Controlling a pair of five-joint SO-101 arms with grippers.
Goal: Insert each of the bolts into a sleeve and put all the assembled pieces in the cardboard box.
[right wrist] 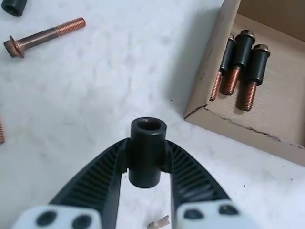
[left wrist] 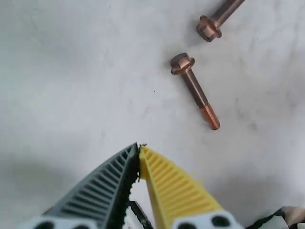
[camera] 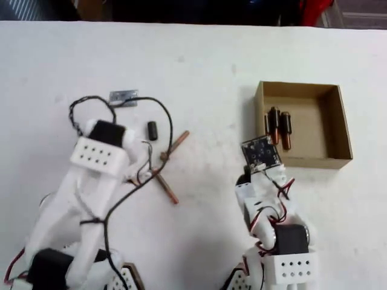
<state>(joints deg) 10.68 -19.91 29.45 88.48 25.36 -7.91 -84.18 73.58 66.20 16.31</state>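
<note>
Already, by my judgement, the job is a little past halfway. My right gripper (right wrist: pixel 147 143) is clamped on a black sleeve (right wrist: pixel 147 157), held upright over the table (camera: pixel 199 66) near the corner of the cardboard box (right wrist: pixel 207 76). Its bore is open toward the wrist camera and has no bolt in it yet. Inside the box, three assembled pieces (right wrist: pixel 239 62) lie side by side against one wall, each a bolt pushed through a sleeve with the threaded end sticking out. I count two pairings left: the held sleeve and a loose sleeve (camera: pixel 152 130) lying on the table, to be matched with two bare bolts, after which both go in the box. My left gripper (left wrist: pixel 138 150) is pinched together on nothing, tips touching. It hangs over the table near the nearer bolt (left wrist: pixel 194 88) but apart from it, with the farther bolt (left wrist: pixel 217 19) just beyond, the two heads close together. The sleeves are matte black cylinders with thick walls and a round bore. The bolts are copper-coloured, with flanged hex heads, a smooth shank and a threaded end. The box is plain brown cardboard with low walls and a creased corner. The gripper fingers are ribbed plastic, grey and yellow on the left, black on the right. The tabletop is white and faintly mottled.
</note>
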